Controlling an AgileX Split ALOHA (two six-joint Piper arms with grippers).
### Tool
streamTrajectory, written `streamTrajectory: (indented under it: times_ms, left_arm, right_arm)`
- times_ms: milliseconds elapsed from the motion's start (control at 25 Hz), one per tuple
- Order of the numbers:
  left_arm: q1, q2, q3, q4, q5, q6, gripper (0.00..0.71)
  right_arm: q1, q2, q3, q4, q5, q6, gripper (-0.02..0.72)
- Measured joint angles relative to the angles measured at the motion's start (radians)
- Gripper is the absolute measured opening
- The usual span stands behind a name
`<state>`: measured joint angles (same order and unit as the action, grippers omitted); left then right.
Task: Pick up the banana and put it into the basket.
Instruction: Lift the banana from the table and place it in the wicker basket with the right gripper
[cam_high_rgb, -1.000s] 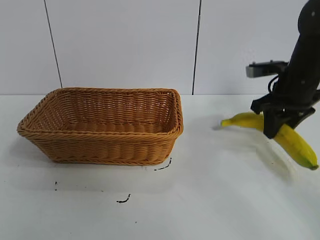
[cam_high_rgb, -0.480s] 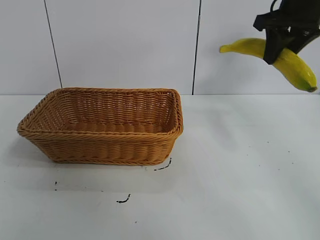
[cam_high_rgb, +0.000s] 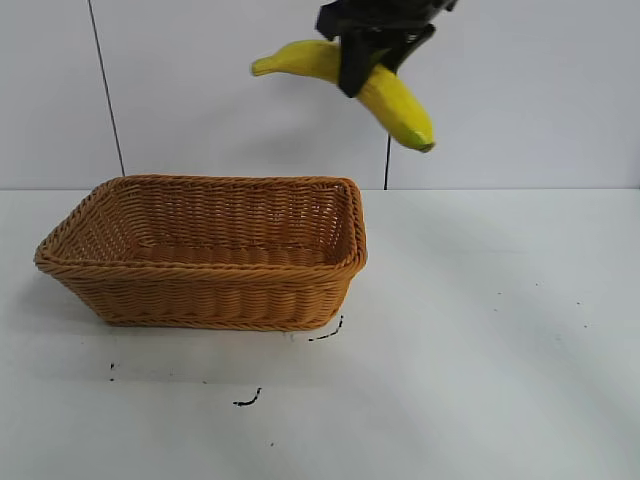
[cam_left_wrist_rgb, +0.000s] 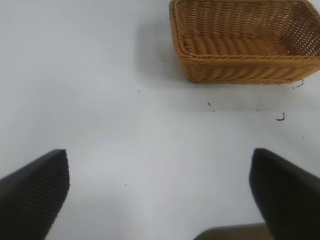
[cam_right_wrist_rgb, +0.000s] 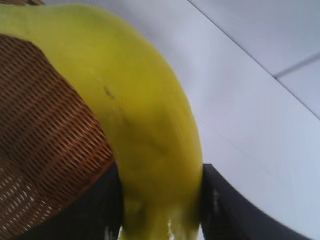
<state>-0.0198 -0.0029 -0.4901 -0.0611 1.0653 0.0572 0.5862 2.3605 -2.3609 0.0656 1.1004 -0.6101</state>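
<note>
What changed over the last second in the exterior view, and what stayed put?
The right gripper, shut on the banana, lifted it off the table at the right, then carried it leftward; it now hangs high above the basket's right end. The grip is unchanged. The basket has not moved and is empty. The left gripper is open over bare table.

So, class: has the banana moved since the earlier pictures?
Yes. Held in the right gripper, the banana has risen off the table and travelled leftward in the exterior view, now hanging above the basket's right end.
</note>
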Motion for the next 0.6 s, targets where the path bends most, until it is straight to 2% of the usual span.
streamTrajectory:
  times_ms: [160, 600]
  left_arm:
    - [0.000, 0.000, 0.000, 0.000, 0.000, 0.000, 0.695]
    - [0.000, 0.000, 0.000, 0.000, 0.000, 0.000, 0.695]
  right_arm:
    - [0.026, 0.035, 0.000, 0.000, -0.082, -0.067, 0.320]
    - [0.029, 0.172, 0.002, -0.001, -0.143, -0.078, 0.320]
